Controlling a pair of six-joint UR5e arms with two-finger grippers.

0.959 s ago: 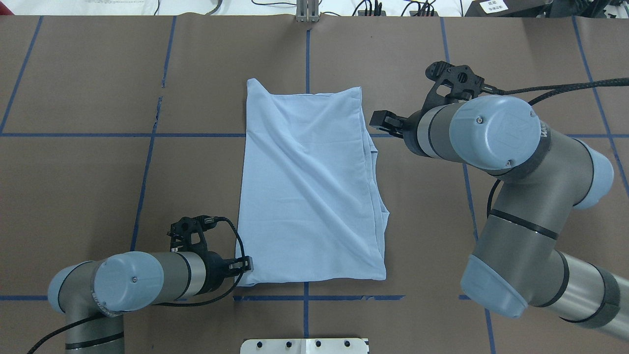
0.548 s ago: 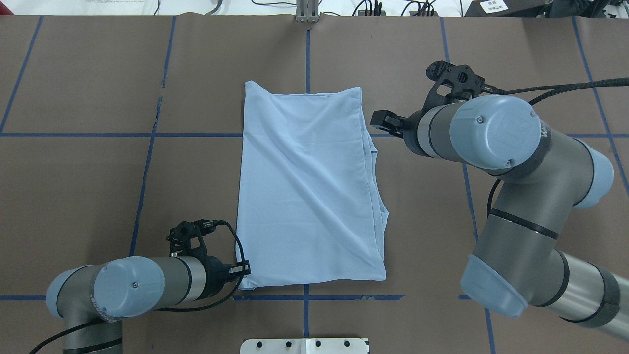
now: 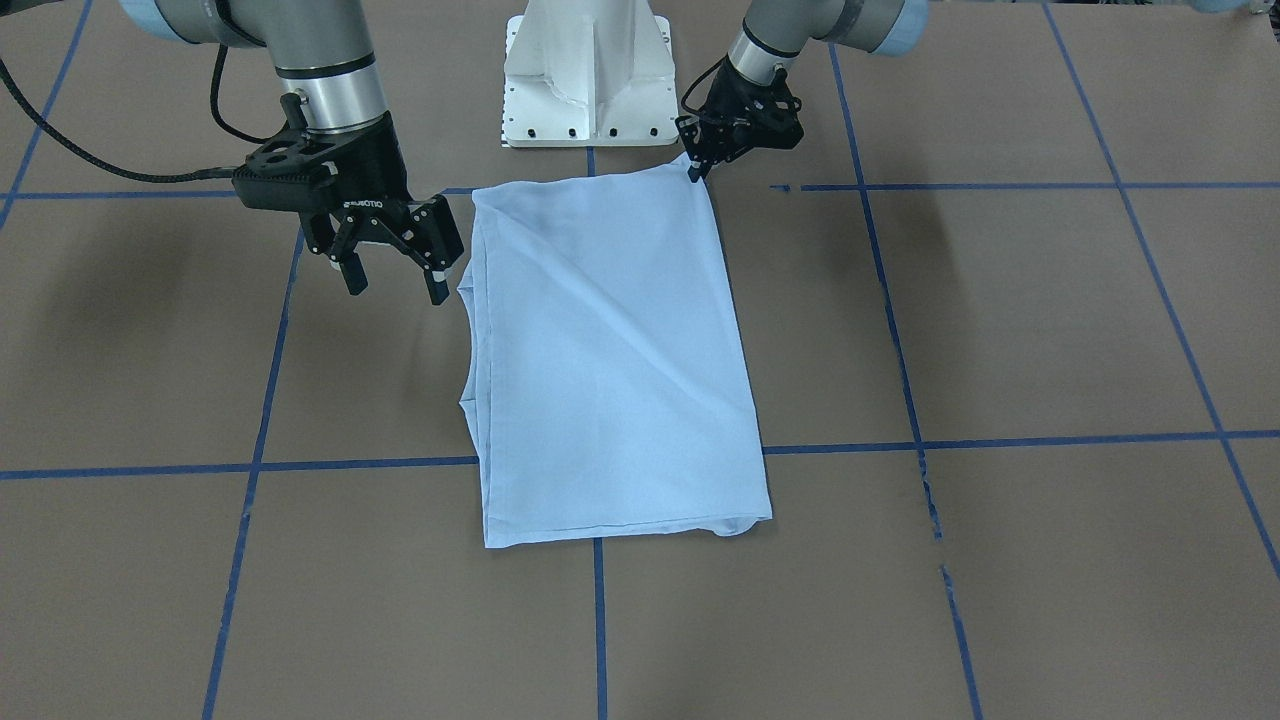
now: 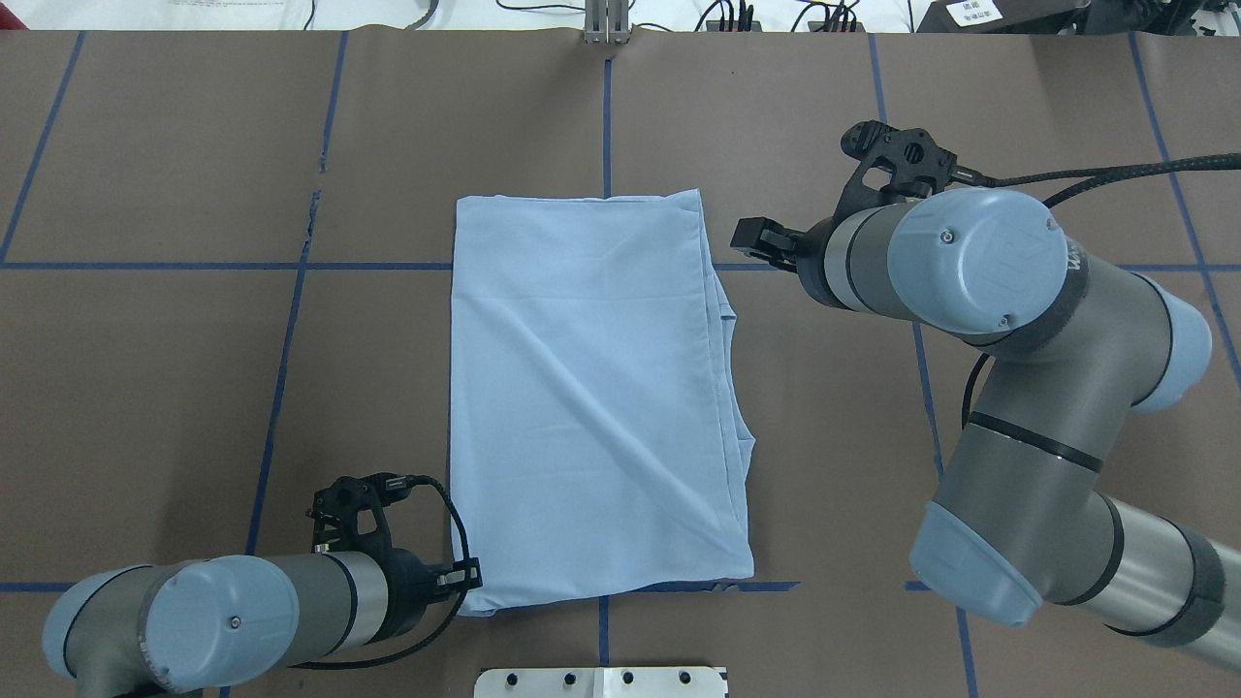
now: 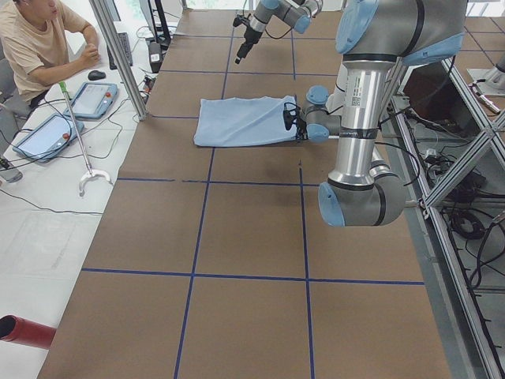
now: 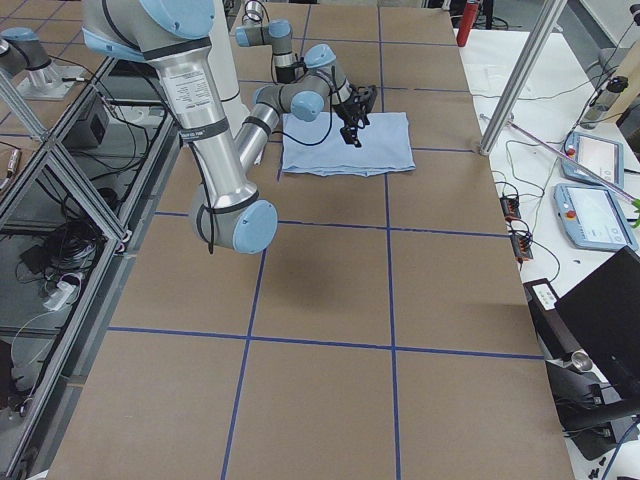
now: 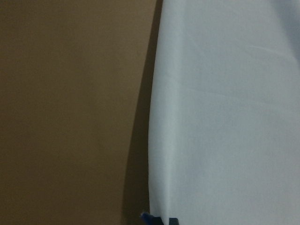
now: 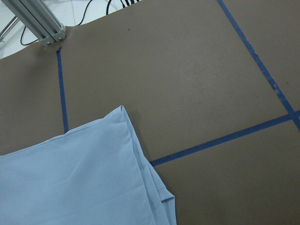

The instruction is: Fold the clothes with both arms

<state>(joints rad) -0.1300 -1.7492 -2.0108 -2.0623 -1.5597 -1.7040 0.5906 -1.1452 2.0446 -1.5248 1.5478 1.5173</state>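
Note:
The light blue T-shirt (image 4: 591, 388) lies folded into a tall rectangle mid-table, with a diagonal crease. It also shows in the front view (image 3: 610, 360). Its print and neck label are hidden. My left gripper (image 4: 470, 577) is shut on the shirt's near-left corner, low at the table; in the front view (image 3: 695, 172) it pinches that corner. The left wrist view shows only the shirt's edge (image 7: 225, 112) on brown table. My right gripper (image 3: 395, 283) hangs open and empty just beside the shirt's right edge, above the table (image 4: 751, 236). The right wrist view shows the shirt's far-right corner (image 8: 79, 183).
The brown table (image 4: 145, 388) carries blue tape grid lines. The white pedestal base (image 3: 585, 70) stands at the near edge, close to the held corner. An aluminium post (image 4: 606, 24) is at the far edge. An operator (image 5: 39, 39) sits beyond the far side.
My left gripper has moved toward the robot's base and slightly left, dragging the shirt with it. The shirt's far edge has come nearer and flattened. The right arm has not moved.

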